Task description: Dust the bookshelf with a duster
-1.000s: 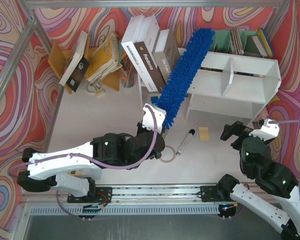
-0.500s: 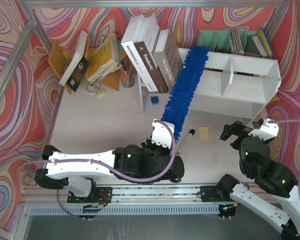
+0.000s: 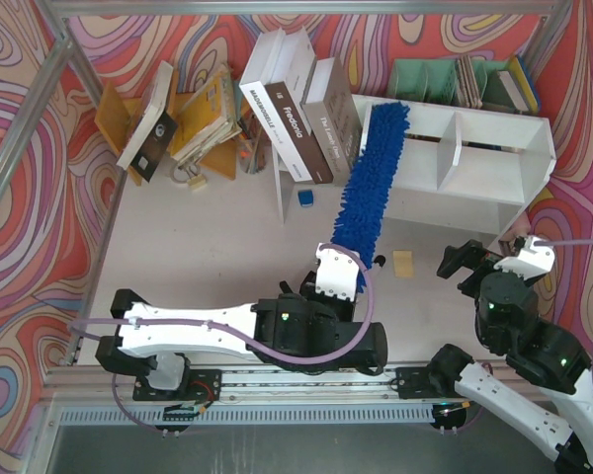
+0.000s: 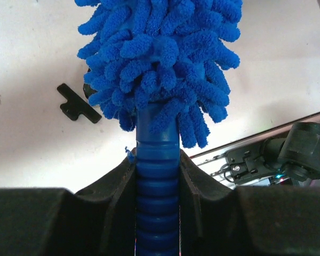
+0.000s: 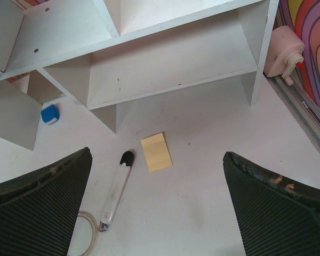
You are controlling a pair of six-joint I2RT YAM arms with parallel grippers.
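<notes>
duster (image 3: 374,183): 1, handle clamped in left gripper (image 4: 157,162), head running far to left end of bookshelf (image 3: 499,148) | right gripper (image 5: 160,208): jaws apart, empty, near right | bookshelf: 1, several compartments | notepad (image 5: 156,152): 1 | marker (image 5: 116,189): 1

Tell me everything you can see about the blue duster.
Bright blue duster: a long shaggy head of soft noodle-like strands on a short ribbed plastic-looking handle. The left pincer is shut on the handle. The head slants away from it, its far end over the left end of the white bookshelf.
</notes>
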